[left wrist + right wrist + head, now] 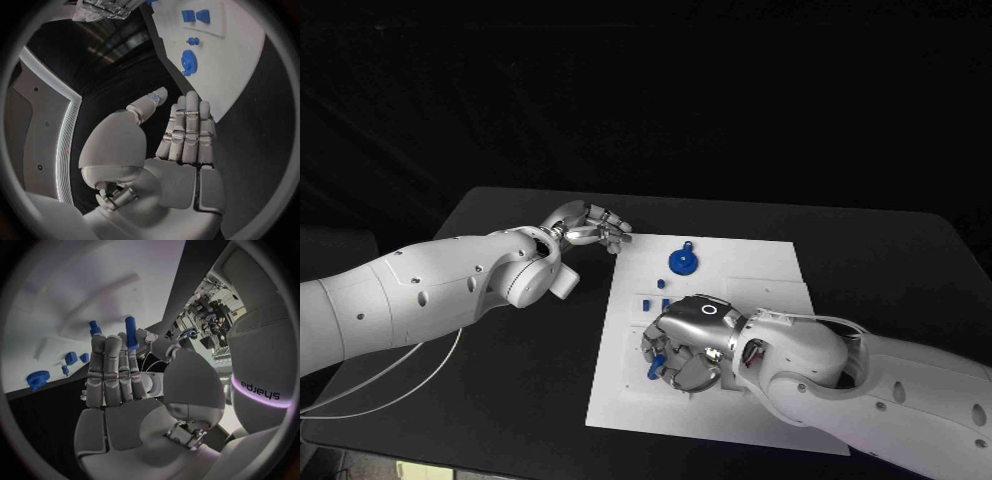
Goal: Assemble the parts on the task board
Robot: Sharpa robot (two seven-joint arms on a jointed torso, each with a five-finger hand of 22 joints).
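The white task board [733, 400] lies in the middle of the black table. A blue gear [682, 262] sits on its far part, with small blue pieces [656, 300] just nearer. My right hand [687, 350] hovers well above the board's near-left part and pinches a blue peg [131, 332] between thumb and a finger. A second blue peg [95, 328] stands up just beyond the fingertips. My left hand [589, 225] hangs over the table beside the board's far-left corner, fingers straight, thumb apart, holding nothing. The left wrist view shows the gear [189, 61] and the board [225, 75] beyond the left hand [184, 135].
Black table surface [516, 400] surrounds the board on all sides. A white cable [387, 385] trails from my left arm near the table's left edge. The board's right half [776, 280] is bare white.
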